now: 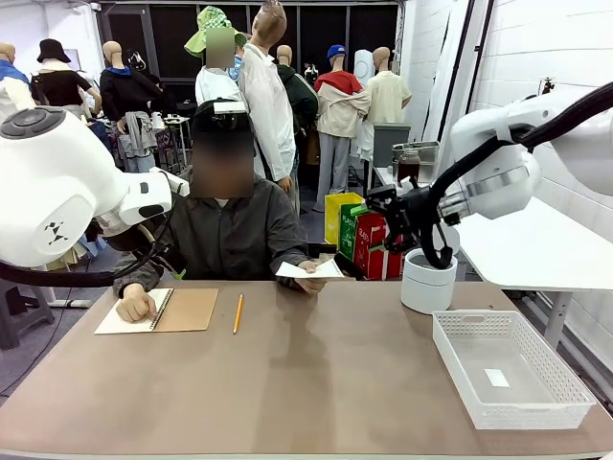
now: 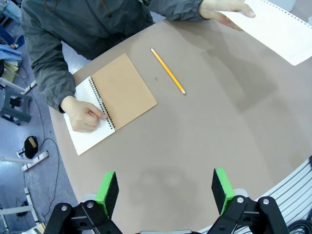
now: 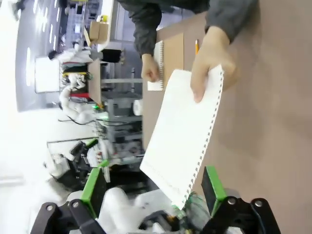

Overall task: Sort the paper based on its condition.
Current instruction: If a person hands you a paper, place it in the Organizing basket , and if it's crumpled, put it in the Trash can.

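Holding a flat sheet of paper (image 3: 183,134) out over the table's far edge at center frame, the person's hand (image 3: 212,58) is angling its long axis toward the wide-open right gripper (image 3: 153,187), the nearer arm.

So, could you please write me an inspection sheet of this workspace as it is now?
Surface: brown table, mostly bare.
Job's things: one flat white sheet with a perforated edge, held out by the person's hand toward the right gripper; white mesh basket and white round bin at the robot's right.
Clutter: tan spiral notebook under the person's other hand; yellow pencil.
Grippers: left gripper open, hovering; right open, empty, not yet at the sheet.
Cables: black cable along the right arm.
Surroundings: colourful boxes behind.
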`<state>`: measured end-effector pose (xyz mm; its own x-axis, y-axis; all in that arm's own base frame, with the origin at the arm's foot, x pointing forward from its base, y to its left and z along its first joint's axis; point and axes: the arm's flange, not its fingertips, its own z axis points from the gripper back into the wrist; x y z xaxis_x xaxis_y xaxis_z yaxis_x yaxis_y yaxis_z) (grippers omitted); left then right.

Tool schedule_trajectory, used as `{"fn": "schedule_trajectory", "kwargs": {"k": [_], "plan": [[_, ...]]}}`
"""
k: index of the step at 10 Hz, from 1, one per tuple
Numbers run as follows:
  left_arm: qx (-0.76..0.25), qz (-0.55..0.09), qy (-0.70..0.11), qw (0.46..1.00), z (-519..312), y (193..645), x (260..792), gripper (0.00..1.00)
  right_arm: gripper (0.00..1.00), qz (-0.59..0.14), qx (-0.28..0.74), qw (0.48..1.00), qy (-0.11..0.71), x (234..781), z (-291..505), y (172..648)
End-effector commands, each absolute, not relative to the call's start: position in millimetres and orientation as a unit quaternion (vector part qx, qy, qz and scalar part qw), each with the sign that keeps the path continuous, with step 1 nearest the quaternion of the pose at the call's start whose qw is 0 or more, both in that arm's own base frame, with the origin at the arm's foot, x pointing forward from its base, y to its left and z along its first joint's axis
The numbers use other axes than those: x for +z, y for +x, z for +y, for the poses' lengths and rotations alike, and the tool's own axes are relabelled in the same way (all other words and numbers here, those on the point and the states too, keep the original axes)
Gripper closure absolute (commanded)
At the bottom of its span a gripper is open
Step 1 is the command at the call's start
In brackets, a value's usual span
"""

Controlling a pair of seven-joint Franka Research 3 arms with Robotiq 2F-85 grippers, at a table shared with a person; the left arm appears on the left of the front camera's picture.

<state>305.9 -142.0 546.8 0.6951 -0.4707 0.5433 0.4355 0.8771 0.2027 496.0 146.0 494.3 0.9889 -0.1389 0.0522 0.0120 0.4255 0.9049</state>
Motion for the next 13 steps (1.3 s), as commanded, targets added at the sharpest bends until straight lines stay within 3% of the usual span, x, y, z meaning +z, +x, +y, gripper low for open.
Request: {"fn": "schedule_trajectory", "kwargs": {"k": [1, 6, 13], "plan": [[-0.251, -0.302, 0.032, 0.919, -141, 306, 547, 0.00, 0.00, -0.014, -0.095, 0.812, 0.575, 459, 145, 492], [-0.251, -0.302, 0.032, 0.919, -141, 306, 547, 0.00, 0.00, 0.123, -0.144, 0.741, 0.645, 392, 151, 476], [-0.251, -0.302, 0.032, 0.919, -141, 306, 547, 0.00, 0.00, 0.136, -0.145, 0.743, 0.639, 373, 154, 478]]}}
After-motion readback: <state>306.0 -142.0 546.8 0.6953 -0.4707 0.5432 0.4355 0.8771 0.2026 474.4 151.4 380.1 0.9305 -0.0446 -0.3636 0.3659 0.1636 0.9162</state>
